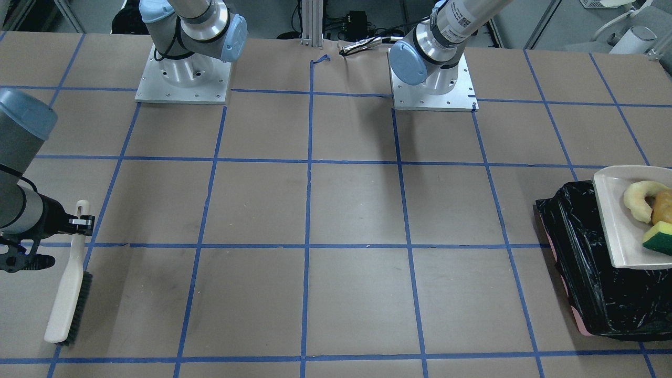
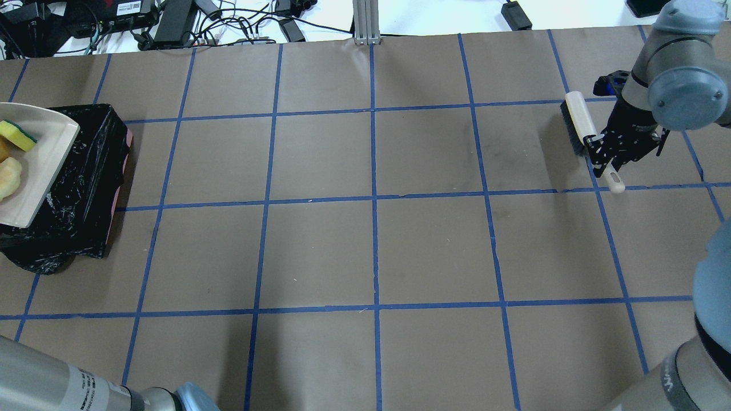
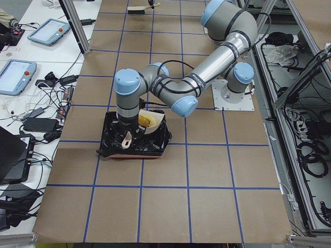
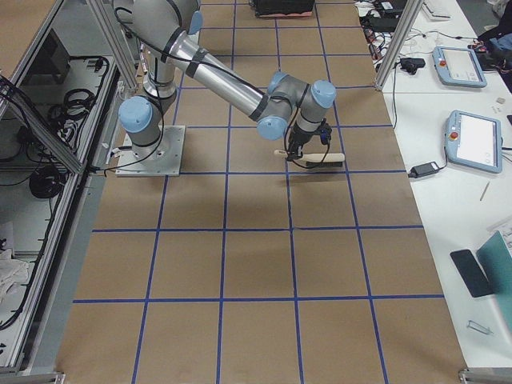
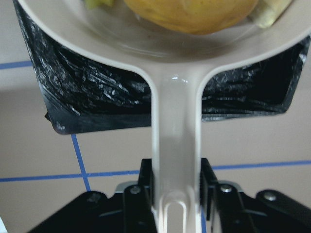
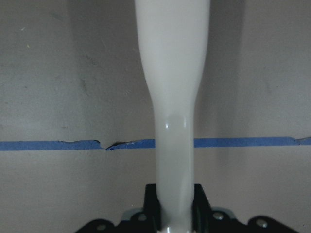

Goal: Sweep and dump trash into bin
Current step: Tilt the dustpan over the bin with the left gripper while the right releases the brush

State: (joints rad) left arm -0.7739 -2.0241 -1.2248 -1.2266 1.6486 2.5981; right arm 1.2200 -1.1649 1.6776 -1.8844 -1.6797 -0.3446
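We are dumping: our left end effector, clamped on the dustpan handle, is holding the trash over the bin just ahead. Next, we judge, it needs tipping forward. Our right end effector is gripping the brush.

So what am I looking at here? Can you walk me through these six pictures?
Two robot arms are bolted to a paper-covered table. Six cameras catch one moment: one faces the robot, one looks over its shoulders, two sit at the table's ends, and one rides on each wrist. The left arm has its jaws shut on the handle of a cream dustpan, held over the black-lined bin. In the pan lie a fruit slice, a potato-like lump and a sponge. The right arm holds a brush in its jaws at the opposite end.
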